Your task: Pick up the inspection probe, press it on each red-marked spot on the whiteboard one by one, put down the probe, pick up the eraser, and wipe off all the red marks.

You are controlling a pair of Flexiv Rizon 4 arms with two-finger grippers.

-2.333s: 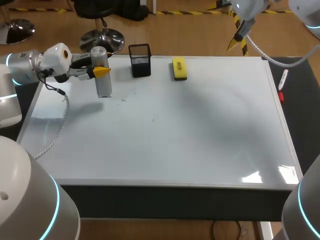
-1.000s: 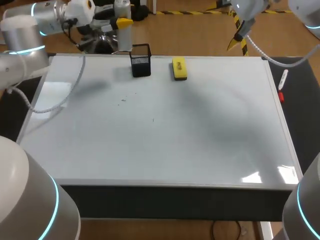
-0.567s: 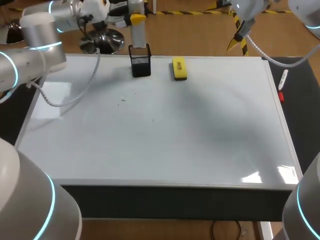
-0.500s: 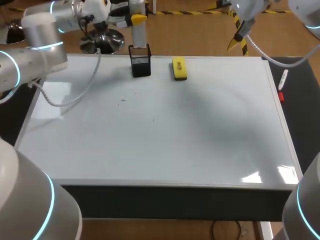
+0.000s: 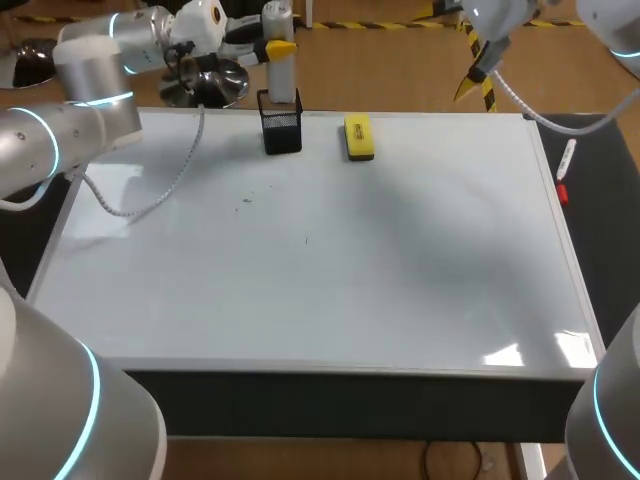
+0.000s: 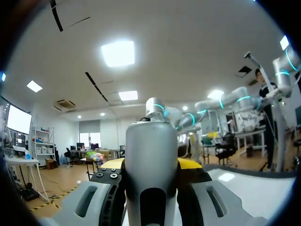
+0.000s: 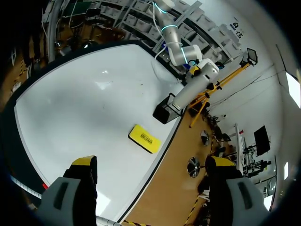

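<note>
Now the left gripper (image 5: 277, 47) is squeezing the hard, shiny, maybe slippery probe (image 6: 151, 155) round its middle over the black cup (image 5: 281, 124). The right gripper (image 7: 151, 162) is gaping wide.

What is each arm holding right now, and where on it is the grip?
The left gripper has its jaws clamped on the inspection probe around the middle of its silver body; the right gripper holds nothing.

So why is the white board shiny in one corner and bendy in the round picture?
Head view: light glares off the whiteboard at its near right corner. Right wrist view: the fisheye lens curves its straight edges. Left wrist view: the probe looks huge.
</note>
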